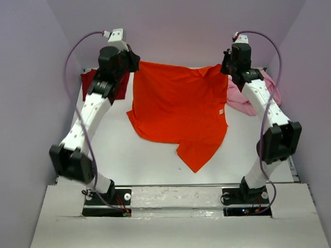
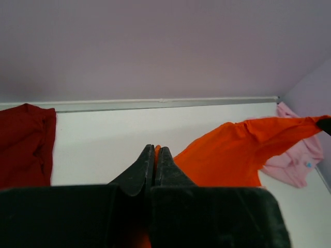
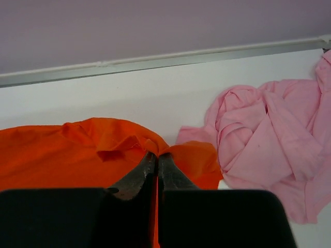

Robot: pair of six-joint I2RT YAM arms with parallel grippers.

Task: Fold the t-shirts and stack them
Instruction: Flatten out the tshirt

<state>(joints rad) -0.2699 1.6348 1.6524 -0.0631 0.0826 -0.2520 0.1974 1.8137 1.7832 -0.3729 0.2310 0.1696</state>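
Both arms have the orange t-shirt (image 1: 178, 111) by its far edge, left fingers (image 2: 140, 168) and right fingers (image 3: 135, 175) clamped tight on cloth, I'd guess to stretch it flat on the counter (image 1: 150, 165) for folding, while the maroon t-shirt (image 1: 89, 80) sits far left and the pink t-shirt (image 1: 242, 99) far right.

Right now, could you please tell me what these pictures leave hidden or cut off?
Top view: the left arm covers most of the dark red shirt.
Top view: the right arm hides part of the pink shirt.
Left wrist view: the left gripper blocks the near part of the orange shirt; the dark red shirt runs off the left edge.
Right wrist view: the pink shirt runs off the right edge.
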